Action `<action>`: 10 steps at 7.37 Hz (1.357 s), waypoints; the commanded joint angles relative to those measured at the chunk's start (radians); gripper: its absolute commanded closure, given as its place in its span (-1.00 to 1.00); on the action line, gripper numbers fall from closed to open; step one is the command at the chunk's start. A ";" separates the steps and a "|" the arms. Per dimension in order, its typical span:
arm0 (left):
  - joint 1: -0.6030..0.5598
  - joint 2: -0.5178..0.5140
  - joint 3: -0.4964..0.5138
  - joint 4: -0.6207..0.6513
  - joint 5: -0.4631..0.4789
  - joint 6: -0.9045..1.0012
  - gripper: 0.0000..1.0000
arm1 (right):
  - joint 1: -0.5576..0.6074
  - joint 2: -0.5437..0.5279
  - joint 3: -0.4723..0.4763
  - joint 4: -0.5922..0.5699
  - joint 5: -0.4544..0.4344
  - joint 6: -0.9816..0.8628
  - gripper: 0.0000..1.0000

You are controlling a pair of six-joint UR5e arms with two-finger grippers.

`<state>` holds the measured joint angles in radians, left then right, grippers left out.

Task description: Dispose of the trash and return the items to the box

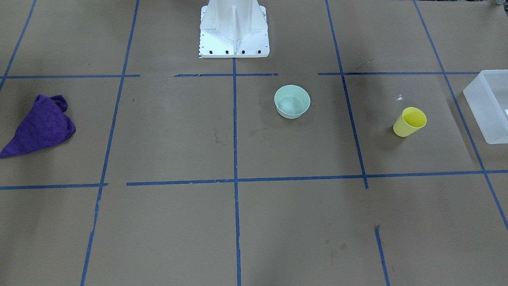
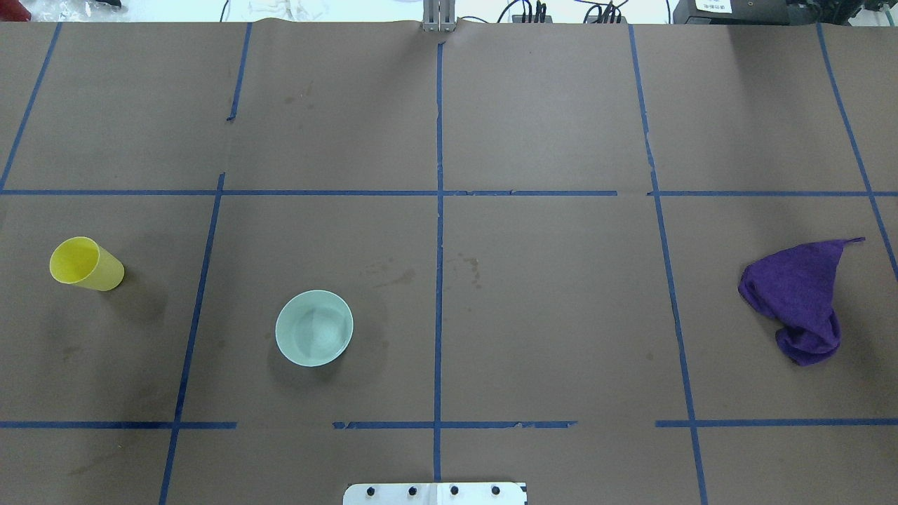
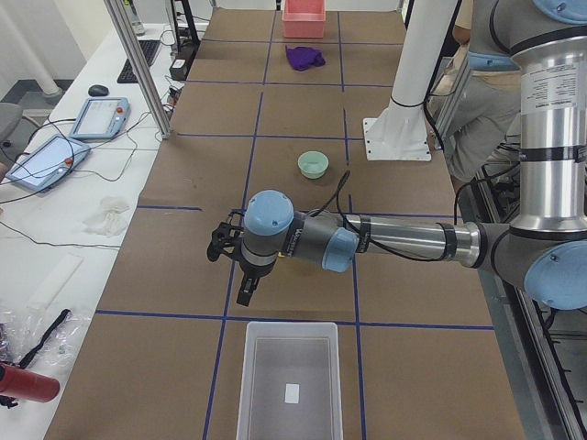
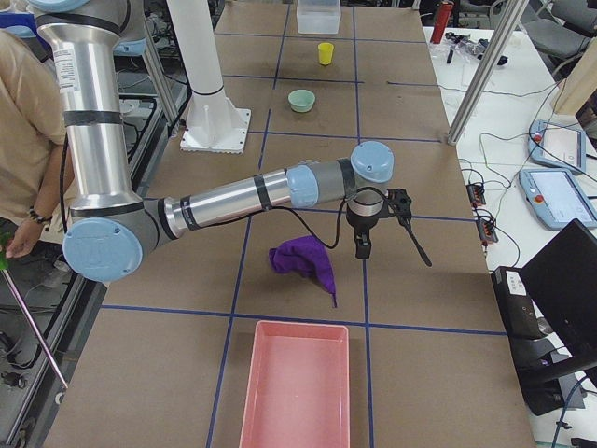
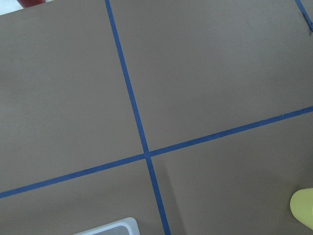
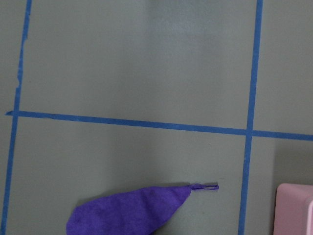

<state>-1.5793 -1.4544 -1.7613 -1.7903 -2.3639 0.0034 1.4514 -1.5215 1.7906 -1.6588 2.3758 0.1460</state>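
Note:
The yellow cup (image 1: pixel 410 121) stands upright on the brown table, also in the overhead view (image 2: pixel 85 264). The mint-green bowl (image 1: pixel 292 101) stands nearer the robot's base (image 2: pixel 314 328); it is empty. The frosted box (image 1: pixel 488 105) sits at the table's left end (image 3: pixel 289 385). My left gripper (image 3: pixel 234 270) hangs above the table between cup and box; its wrist view shows the cup's rim (image 5: pixel 304 208) and a box corner (image 5: pixel 110 227). My right gripper (image 4: pixel 392 247) hangs beside a purple cloth (image 4: pixel 303 259). Both are open.
The purple cloth (image 2: pixel 800 298) lies crumpled at the table's right end, next to a pink bin (image 4: pixel 297 383). The robot's white pedestal (image 1: pixel 234 29) stands at the near edge. Blue tape lines grid the table. A person (image 4: pixel 23 140) stands beside the robot.

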 commanded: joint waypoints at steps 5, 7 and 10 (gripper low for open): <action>0.080 0.031 -0.035 -0.010 -0.021 0.020 -1.00 | -0.002 -0.040 0.003 0.033 0.005 0.009 -1.00; 0.281 0.028 -0.036 -0.175 -0.025 -0.281 -1.00 | -0.005 -0.061 -0.002 0.141 0.008 0.010 -1.00; 0.427 0.023 -0.004 -0.334 0.018 -0.612 -1.00 | -0.045 -0.066 -0.016 0.177 0.013 0.012 -1.00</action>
<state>-1.2011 -1.4257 -1.7816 -2.0950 -2.3600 -0.4908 1.4206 -1.5849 1.7780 -1.4903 2.3878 0.1576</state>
